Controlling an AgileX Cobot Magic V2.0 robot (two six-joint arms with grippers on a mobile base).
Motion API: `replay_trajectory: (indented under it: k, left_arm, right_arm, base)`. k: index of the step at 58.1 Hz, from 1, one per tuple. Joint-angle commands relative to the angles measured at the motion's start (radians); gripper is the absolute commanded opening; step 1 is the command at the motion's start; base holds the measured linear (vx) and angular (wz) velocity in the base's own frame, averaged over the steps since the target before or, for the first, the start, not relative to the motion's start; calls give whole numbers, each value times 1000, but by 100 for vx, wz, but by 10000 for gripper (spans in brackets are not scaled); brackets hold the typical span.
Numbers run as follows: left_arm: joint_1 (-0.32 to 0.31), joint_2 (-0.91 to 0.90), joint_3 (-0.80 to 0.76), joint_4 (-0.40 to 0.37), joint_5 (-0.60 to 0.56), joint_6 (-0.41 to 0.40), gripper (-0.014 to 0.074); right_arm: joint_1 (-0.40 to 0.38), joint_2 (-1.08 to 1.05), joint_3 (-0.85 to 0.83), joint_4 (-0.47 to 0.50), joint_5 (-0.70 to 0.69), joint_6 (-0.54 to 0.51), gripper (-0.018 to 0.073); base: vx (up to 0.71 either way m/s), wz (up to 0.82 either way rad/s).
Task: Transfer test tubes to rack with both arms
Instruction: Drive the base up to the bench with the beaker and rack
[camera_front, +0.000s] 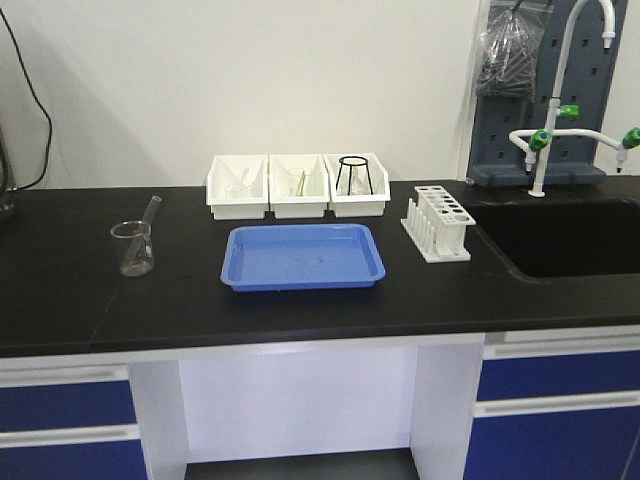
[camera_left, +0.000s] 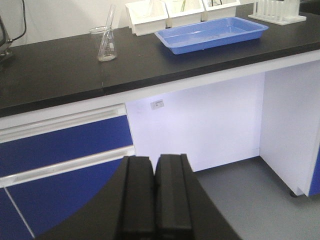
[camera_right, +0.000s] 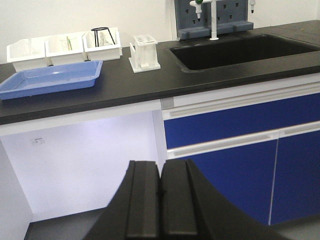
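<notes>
My left tool sits with its two black jaws pressed flat together, gripping nothing and touching nothing, low in front of the blue drawers and below the counter edge. My right tool is the same: jaws together, empty, hanging below the counter in front of the blue cupboard doors. The front view shows neither tool. The rack stands upright on the counter, between the blue tray and the sink, just beside the sink's edge. I cannot make out any tube in its holes. The left wrist view gives me the glass flask with a thin glass tube leaning in it, which the right wrist view misses. The right wrist view gives me the sink and the tap, which the left one misses. I count one rack, one tray, one flask and three white bins in a row behind the tray. The rightmost bin holds a black wire stand, and what lies in the other two is too small to name.
</notes>
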Motion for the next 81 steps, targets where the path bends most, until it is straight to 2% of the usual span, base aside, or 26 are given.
replay_trajectory:
  k: [1, 81]
  left_arm:
    - [1, -20, 27, -10, -79, -7, -20]
    - [1, -20, 27, -10, -79, -7, -20]
  right_arm:
    - [1, 11, 11, -4, -80, -5, -7]
    - [1, 11, 11, -4, -80, -5, -7]
  base:
    - [38, 1]
    - [41, 6]
